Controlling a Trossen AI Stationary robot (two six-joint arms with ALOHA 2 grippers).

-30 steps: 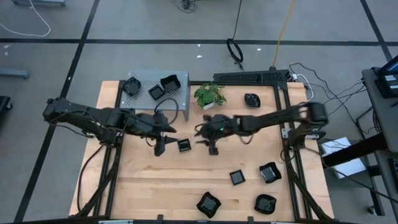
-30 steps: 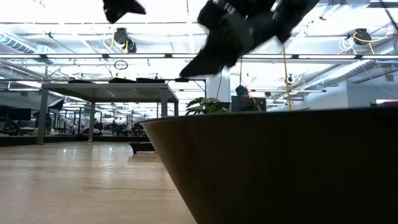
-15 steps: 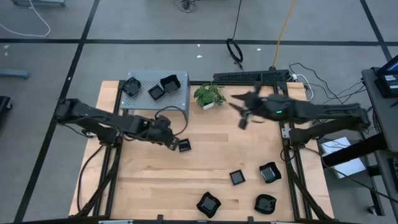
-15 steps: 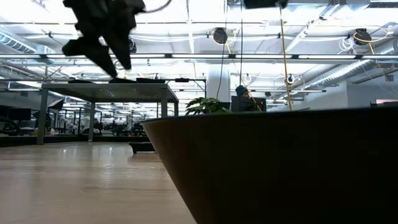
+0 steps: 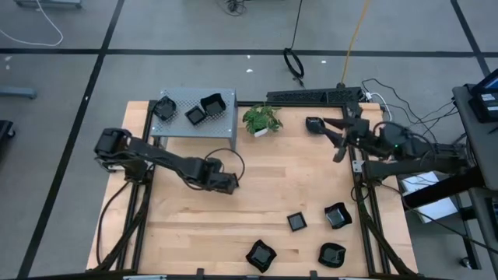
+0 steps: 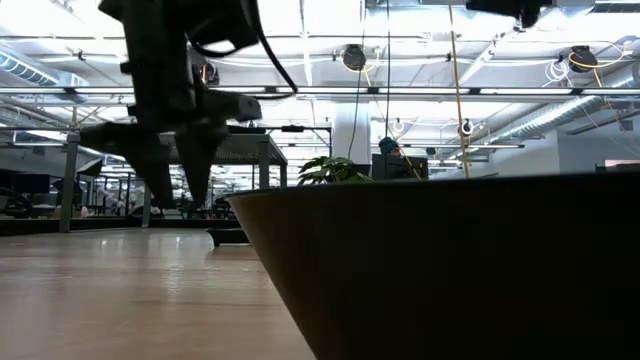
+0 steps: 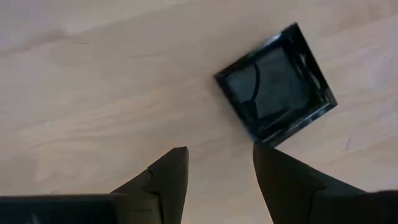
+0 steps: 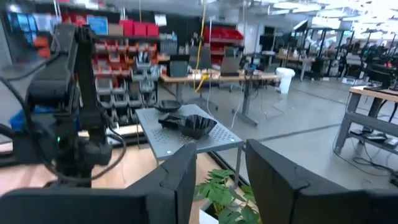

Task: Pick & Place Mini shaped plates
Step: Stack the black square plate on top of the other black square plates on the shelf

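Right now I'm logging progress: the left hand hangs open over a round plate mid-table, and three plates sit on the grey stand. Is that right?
Not quite. The plate under the left hand is square, not round; the left wrist view shows its straight edges and corners. The rest holds: that hand is open above it, and three plates sit on the grey stand in the high view.
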